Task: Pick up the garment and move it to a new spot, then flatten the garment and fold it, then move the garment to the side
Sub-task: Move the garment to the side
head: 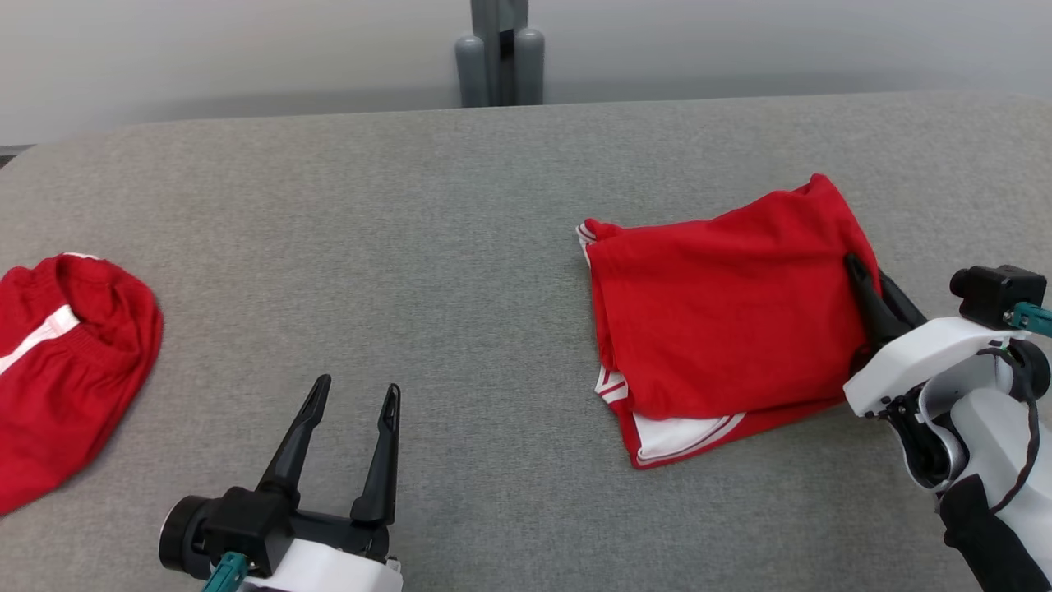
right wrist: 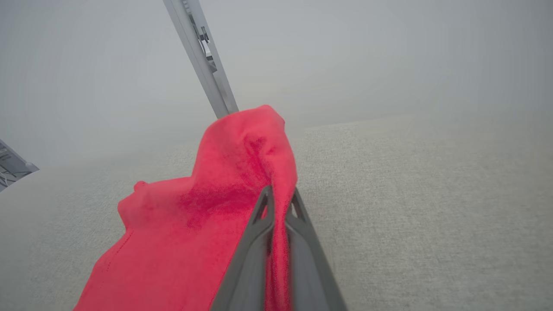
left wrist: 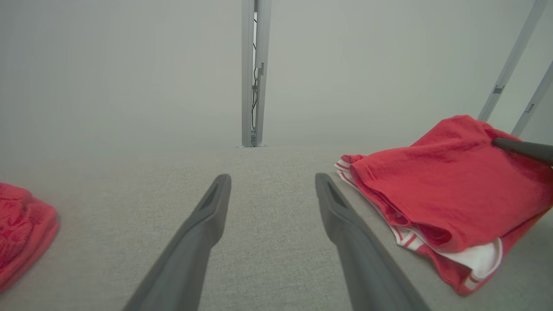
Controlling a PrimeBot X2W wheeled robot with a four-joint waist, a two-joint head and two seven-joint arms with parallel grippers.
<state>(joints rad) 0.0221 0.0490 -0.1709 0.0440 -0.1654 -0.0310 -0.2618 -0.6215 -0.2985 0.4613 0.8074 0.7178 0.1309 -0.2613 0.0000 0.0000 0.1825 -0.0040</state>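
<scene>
- Left pincer [head: 357,386] lies closest, low on the left above the bare desk [head: 460,247]. Its two dark fingers are spread wide and point away across the surface, holding nothing.
- Right arm [head: 978,427] comes in from the lower right, its white wrist angled up and inward toward the right edge of the garment [head: 723,304].
- Right pincer [head: 865,271] is clamped tight on that edge. Red cloth is pinched between its fingers and stands up in a peak just past the tips.
- Grey and cloth-covered, the desk spans the whole width of the head view.
- Red with white trim, the garment lies folded in layers on the desk's right half, well apart from the left pincer. Striped white hems stick out at its near left corner.
- Second garment [head: 66,362], also red with a white stripe, sits bunched at the desk's left edge, far from both pincers.
- Grey post [head: 500,49] stands behind the far edge, near the middle.
</scene>
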